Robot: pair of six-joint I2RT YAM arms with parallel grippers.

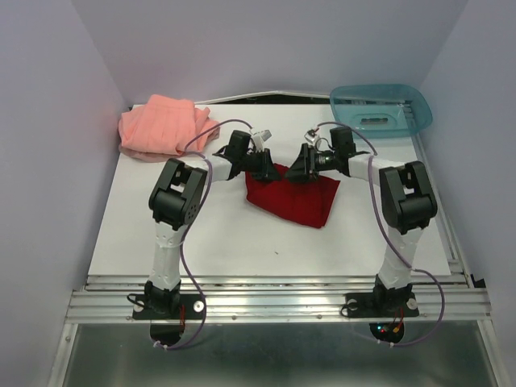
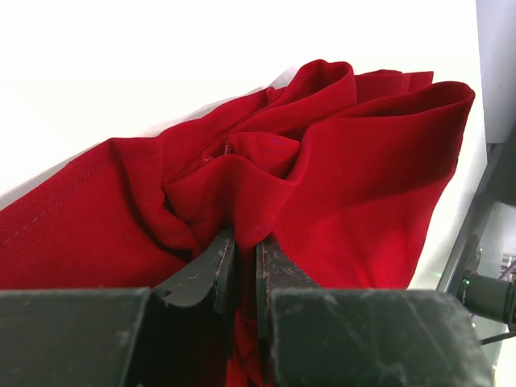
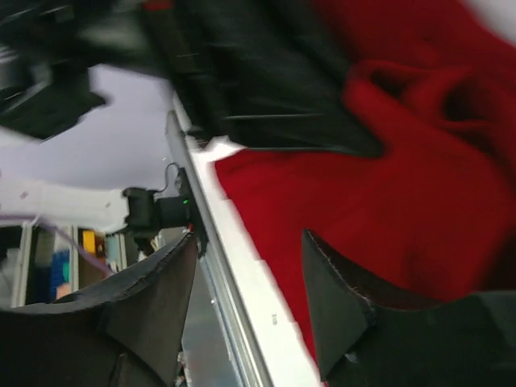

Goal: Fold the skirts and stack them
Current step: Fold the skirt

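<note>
Lilac walls close round the white bench (image 1: 242, 242), where we see the deep red cloth skirt (image 1: 302, 201) bunched at the middle. Our left gripper (image 2: 240, 238) has its fingers clenched on a raised fold of it. The right gripper (image 3: 248, 238) (its view is blurred) hangs over the same skirt, fingers spread, gripping nothing. Far left lies the rumpled salmon-pink cloth skirt (image 1: 161, 129), and far right a translucent teal plastic tray (image 1: 343, 113).

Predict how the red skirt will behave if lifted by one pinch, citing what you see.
Probably floppy: the red skirt bunches into soft folds where the left gripper pinches it, so it should sag and drape. Likely light, since the cloth looks thin.
</note>
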